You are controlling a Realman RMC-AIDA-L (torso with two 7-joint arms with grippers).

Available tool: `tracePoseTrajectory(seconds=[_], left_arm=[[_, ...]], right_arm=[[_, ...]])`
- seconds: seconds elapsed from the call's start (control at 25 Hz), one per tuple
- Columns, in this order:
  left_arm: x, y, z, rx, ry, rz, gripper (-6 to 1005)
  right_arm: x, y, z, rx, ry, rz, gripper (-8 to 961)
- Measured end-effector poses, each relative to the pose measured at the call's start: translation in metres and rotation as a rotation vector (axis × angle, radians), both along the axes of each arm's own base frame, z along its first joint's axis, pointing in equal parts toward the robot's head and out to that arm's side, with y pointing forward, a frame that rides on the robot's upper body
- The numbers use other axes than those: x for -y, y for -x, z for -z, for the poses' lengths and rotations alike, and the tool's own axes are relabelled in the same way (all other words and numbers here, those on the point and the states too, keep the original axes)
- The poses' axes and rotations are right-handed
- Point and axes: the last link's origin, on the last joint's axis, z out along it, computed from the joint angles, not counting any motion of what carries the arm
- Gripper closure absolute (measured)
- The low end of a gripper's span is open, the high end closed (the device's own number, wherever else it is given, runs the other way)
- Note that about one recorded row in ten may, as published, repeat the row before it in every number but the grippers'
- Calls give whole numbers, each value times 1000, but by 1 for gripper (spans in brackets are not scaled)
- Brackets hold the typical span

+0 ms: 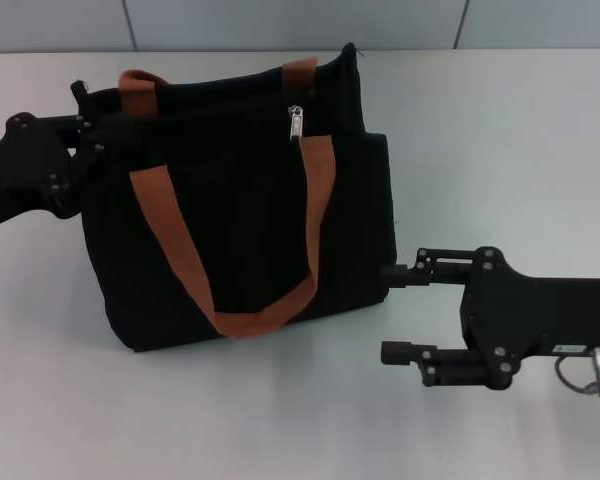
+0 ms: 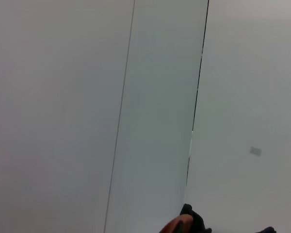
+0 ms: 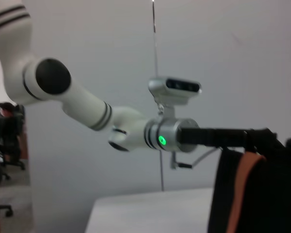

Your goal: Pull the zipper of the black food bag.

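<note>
The right gripper [image 1: 384, 312] sits nearest the camera in the head view, low on the right of the table [image 1: 500, 150], its two fingers spread wide and holding nothing. The upper finger [image 1: 405, 271] reaches just to the bag's right side; whether it touches the fabric is not clear.

The black food bag [image 1: 240, 210] stands upright in the middle of the table, boxy, of dark fabric, with a side pocket on its right. An orange-brown strap handle [image 1: 235, 300] hangs in a loop down its front face, and a second strap [image 1: 145, 82] shows at the top rear edge. The zipper [image 1: 296, 124], a small silver tab, hangs near the top edge, right of centre, just above the front strap's right end.

The left gripper [image 1: 90, 135] is at the bag's upper left corner, pressed against the fabric; its fingers are all but shut. In the right wrist view, the left arm [image 3: 87, 104] reaches to the bag's top corner [image 3: 262, 141].
</note>
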Motion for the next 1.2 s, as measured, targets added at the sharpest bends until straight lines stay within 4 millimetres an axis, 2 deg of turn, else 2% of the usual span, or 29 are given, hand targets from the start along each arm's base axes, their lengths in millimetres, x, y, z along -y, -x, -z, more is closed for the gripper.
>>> tracePoseTrajectory(seconds=[0.4, 0.56, 0.76, 0.8, 0.84, 1.12, 1.2], left_arm=[[3, 0, -3, 11, 34, -1, 946], [4, 0, -8, 8, 57, 12, 945], [5, 2, -33, -19, 102, 7, 718], [5, 4, -48, -28, 124, -14, 672], [5, 5, -53, -32, 128, -23, 626], [5, 5, -72, -30, 138, -44, 295], [8, -2, -70, 0, 151, 5, 269]], right_arm=[[2, -2, 12, 35, 10, -6, 245], [1, -3, 13, 38, 4, 2, 158], [-5, -3, 17, 61, -15, 20, 136], [-7, -3, 20, 71, -19, 30, 136], [-9, -3, 21, 75, -21, 32, 136], [-12, 0, 22, 74, -19, 25, 136], [-13, 2, 23, 69, -15, 19, 136]])
